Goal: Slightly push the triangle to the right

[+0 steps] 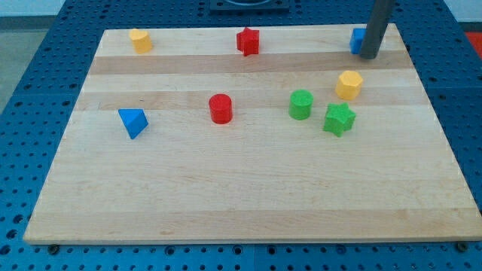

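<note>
The blue triangle (pixel 132 122) lies on the wooden board (pixel 248 188) at the view's left, about mid-height. My tip (pixel 369 56) is at the view's top right, far from the triangle. It stands right in front of a blue block (pixel 357 41), which it partly hides.
A yellow block (pixel 140 40) sits at the top left and a red star (pixel 248 41) at the top middle. A red cylinder (pixel 221 108) is near the centre. A green cylinder (pixel 300 104), a green star (pixel 339 119) and a yellow hexagon (pixel 349 85) cluster at the right.
</note>
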